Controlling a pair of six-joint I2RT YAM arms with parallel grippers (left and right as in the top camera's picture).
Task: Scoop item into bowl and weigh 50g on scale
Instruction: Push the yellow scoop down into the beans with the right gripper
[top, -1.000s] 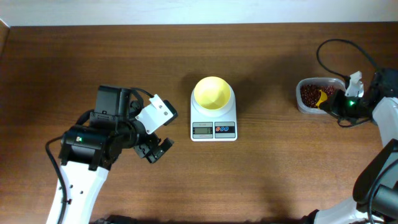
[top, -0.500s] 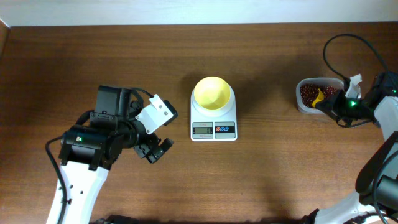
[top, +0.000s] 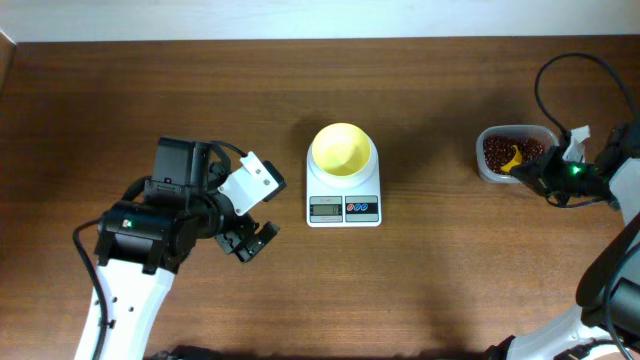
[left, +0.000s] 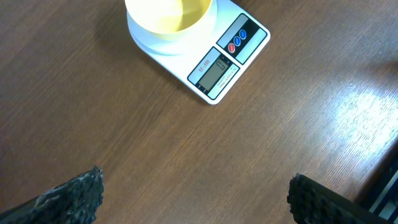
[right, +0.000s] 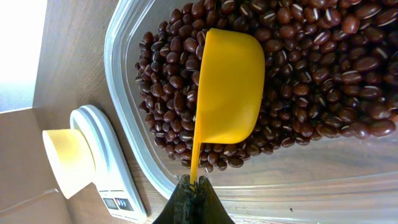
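The pale-yellow bowl (top: 342, 150) stands empty on the white scale (top: 343, 195) at mid table; both also show in the left wrist view, bowl (left: 169, 15) and scale (left: 221, 62). A heap of dark red-brown beans (right: 311, 62) fills a clear tub (top: 513, 153) at the far right. My right gripper (right: 194, 184) is shut on the handle of a yellow scoop (right: 229, 87), whose cup lies back-up on the beans. My left gripper (top: 250, 243) hangs open over bare wood left of the scale, nothing between its fingertips (left: 78, 196).
The tub's clear wall (right: 124, 106) runs between the beans and the scale. A black cable (top: 560, 75) loops above the right arm. Bare wooden table lies between the scale and the tub.
My right gripper and the scoop have stayed in about the same place. The left arm has not moved.
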